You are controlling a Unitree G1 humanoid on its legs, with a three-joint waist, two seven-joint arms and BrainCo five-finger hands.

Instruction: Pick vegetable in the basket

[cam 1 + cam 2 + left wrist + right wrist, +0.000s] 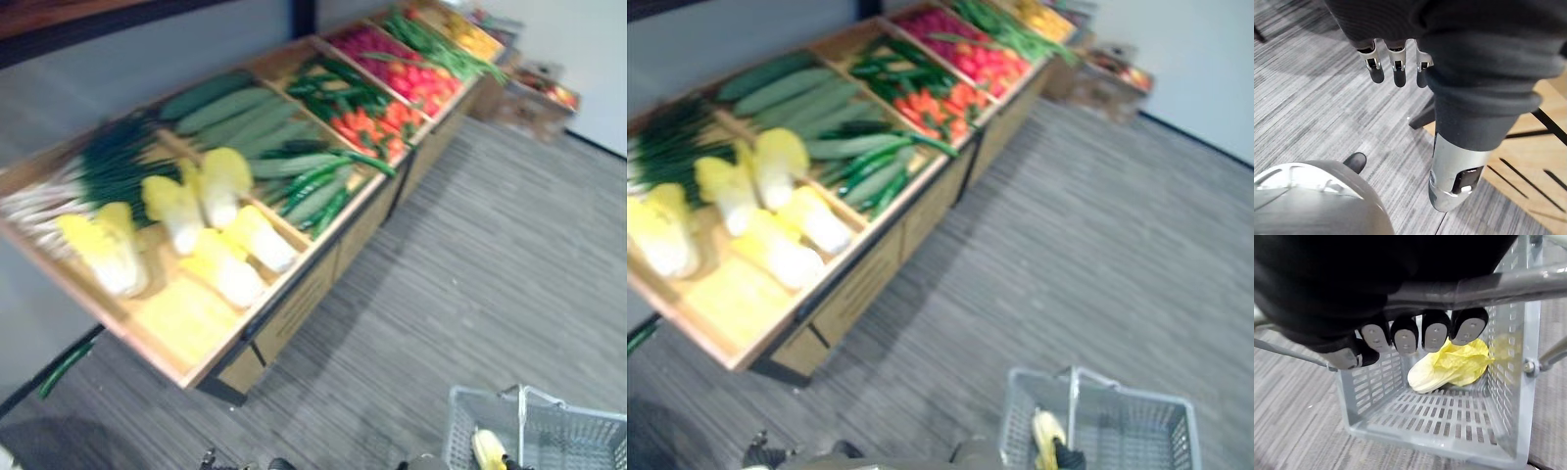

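1. Left hand [1396,61]: fingers straight and relaxed, empty, hanging over grey floor [1312,98].
2. Wooden stand [294,294] at 10 o'clock, with cabbages [220,186] and cucumbers [235,113], well apart from the basket.
3. Basket [568,431] at 5 o'clock; one yellow cabbage [1449,367] lies inside.
4. Right hand [1415,335]: fingers curled round basket handle [1508,284].

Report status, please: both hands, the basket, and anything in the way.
Left hand open, hanging idle. Right hand shut on the handle of the basket. One cabbage lies inside. Vegetable stand ahead-left, apart from basket.
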